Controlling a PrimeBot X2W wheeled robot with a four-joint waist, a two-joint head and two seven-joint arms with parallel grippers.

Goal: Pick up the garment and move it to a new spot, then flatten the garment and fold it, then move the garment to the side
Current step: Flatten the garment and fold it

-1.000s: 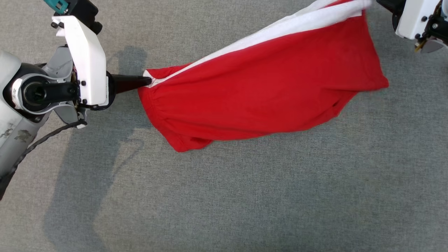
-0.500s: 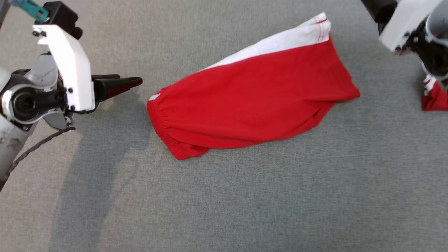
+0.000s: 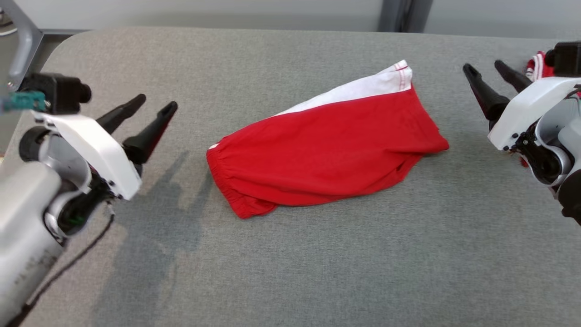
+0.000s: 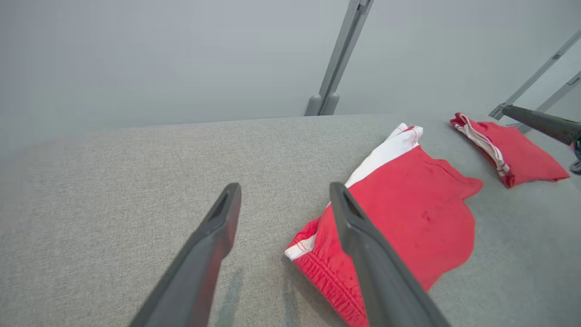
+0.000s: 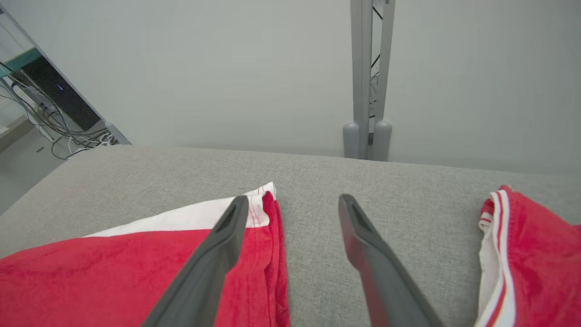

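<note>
On your left, the left hand (image 3: 156, 102) hangs over the grey tabletop (image 3: 317, 272) with its two fingers spread wide and nothing between them. In the middle you have the red shorts (image 3: 327, 150), lying loose on the tabletop: elastic waistband towards the left hand, white side panel along the far edge. On your right, the right hand (image 3: 483, 67) is likewise wide open and empty, beyond the shorts' hem end, with a second red garment (image 3: 538, 67) lying behind it
</note>
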